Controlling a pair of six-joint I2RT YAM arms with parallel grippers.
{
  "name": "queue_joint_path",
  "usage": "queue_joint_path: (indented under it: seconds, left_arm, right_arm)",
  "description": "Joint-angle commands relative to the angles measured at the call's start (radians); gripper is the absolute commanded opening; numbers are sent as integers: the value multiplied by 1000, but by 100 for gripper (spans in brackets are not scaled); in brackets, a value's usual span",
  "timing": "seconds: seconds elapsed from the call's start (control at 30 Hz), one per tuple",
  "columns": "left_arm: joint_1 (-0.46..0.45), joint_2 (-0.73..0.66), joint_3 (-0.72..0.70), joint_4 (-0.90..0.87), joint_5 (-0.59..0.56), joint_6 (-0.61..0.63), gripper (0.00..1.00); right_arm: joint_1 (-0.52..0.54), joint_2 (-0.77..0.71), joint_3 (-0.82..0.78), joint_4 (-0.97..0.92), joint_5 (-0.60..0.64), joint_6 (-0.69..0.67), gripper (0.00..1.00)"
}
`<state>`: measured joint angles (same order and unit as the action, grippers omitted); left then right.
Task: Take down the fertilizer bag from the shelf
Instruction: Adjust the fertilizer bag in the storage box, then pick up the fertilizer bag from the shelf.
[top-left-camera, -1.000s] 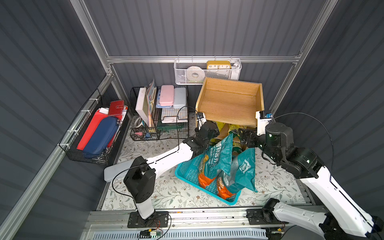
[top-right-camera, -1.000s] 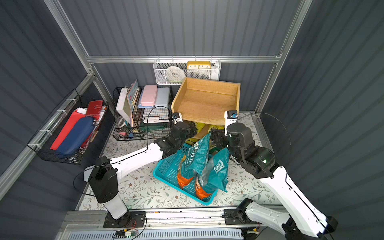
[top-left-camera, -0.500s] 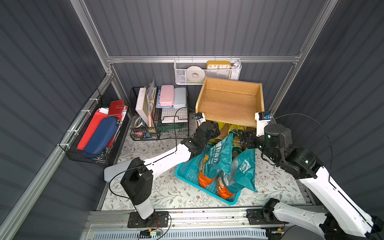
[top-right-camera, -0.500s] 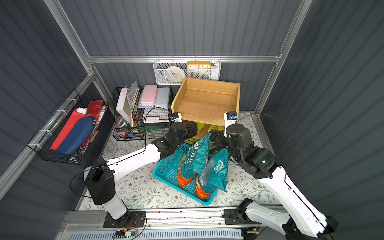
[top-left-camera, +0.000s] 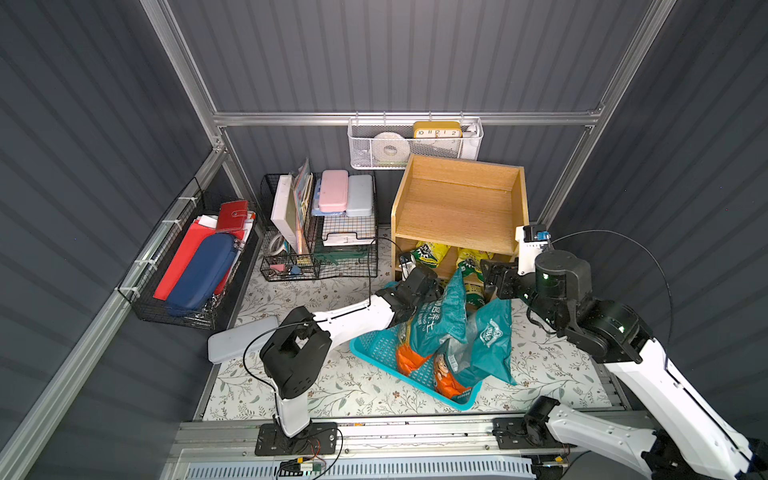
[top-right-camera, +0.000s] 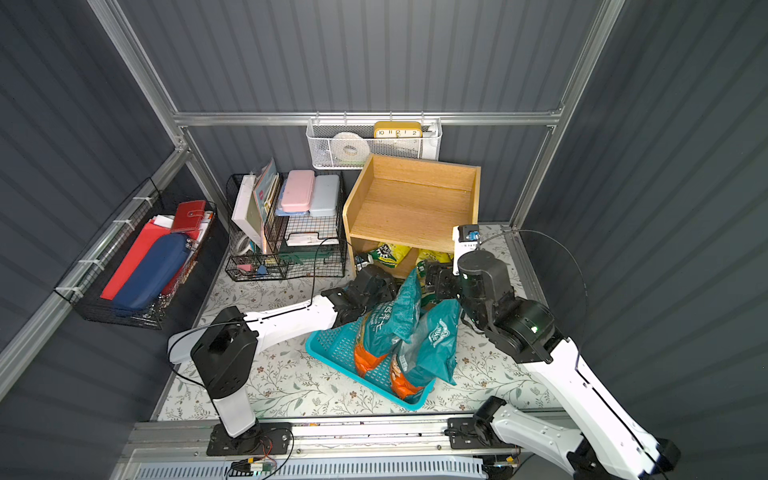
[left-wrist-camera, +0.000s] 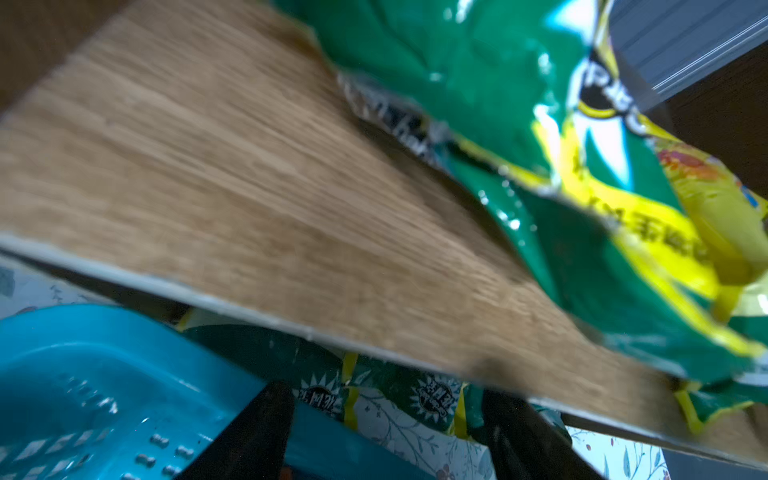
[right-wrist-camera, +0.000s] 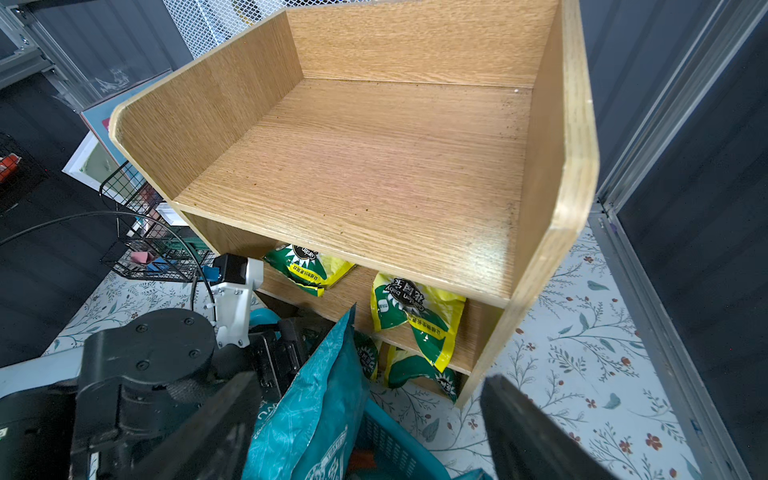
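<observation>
Dark ribbed walls (top-left-camera: 395, 54), floral-print floor (top-left-camera: 353, 386).

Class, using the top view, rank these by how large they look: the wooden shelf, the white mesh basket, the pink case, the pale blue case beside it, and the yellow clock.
1. wooden shelf
2. white mesh basket
3. pink case and pale blue case: alike, so unranked
4. yellow clock, partly hidden in the basket

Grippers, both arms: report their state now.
Left black parallel gripper: open, holding nothing.
Right black parallel gripper: open, holding nothing.
</observation>
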<state>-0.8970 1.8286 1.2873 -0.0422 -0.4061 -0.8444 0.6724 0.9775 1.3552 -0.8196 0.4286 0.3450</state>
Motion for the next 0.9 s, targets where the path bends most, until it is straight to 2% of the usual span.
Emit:
queue_joint_path:
  seconds: [0.0,0.17,0.23,0.37,0.63,0.73,0.87]
  left_arm:
    - [5,17,46,-48,-7,27,78]
    - [6,-79,9,-104,3,30,78]
    - [6,-136,-41,-130,10,14,78]
    - [6,-278,-159,-163,7,-8,82]
    - [18,-463,-224,-194,-55,79,95]
    - [80,-494,-245,-211,-42,91,97]
    - [209,-564,-327,-188,41,92,98]
  right_arm:
    - [-4,-12,-13,1,17,5,88]
    - [-4,-17,-13,-10,24,0,88]
    - [-5,-14,-14,-8,-14,-10,86]
    - [34,37,7,-23,-123,-40,72]
    - [291,183,55,-75,42,-128,71]
    - [356,309,101,-101,81,-176,71]
    - [377,498,218,-150,182,-260,69]
